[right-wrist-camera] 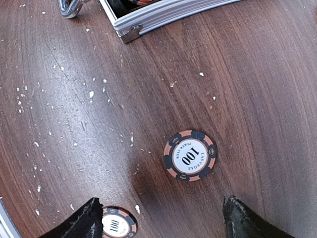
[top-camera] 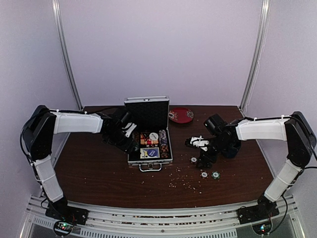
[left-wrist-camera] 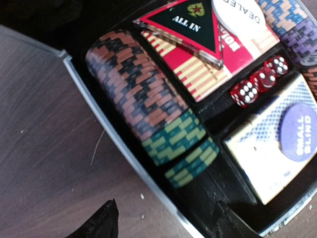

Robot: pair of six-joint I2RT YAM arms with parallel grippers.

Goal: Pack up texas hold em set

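Note:
The silver case (top-camera: 148, 159) lies open mid-table with its lid upright. Inside it, the left wrist view shows a row of brown-black chips (left-wrist-camera: 133, 89) and green chips (left-wrist-camera: 181, 144), three red dice (left-wrist-camera: 257, 82), a red card deck (left-wrist-camera: 213, 64) and a blue deck (left-wrist-camera: 267, 158). My left gripper (left-wrist-camera: 168, 223) is open and straddles the case's left wall (left-wrist-camera: 124, 148), gripping nothing. My right gripper (right-wrist-camera: 166, 223) hangs open over the table. A "100" chip (right-wrist-camera: 190, 155) lies flat just ahead of it. Another chip (right-wrist-camera: 118, 224) lies by its left fingertip (right-wrist-camera: 84, 223).
A red round plate (top-camera: 181, 115) sits behind and right of the case. Three loose chips (top-camera: 204, 174) lie on the table right of the case, among pale crumbs. The case's handle (right-wrist-camera: 69, 7) and front corner (right-wrist-camera: 130, 33) show at the top of the right wrist view.

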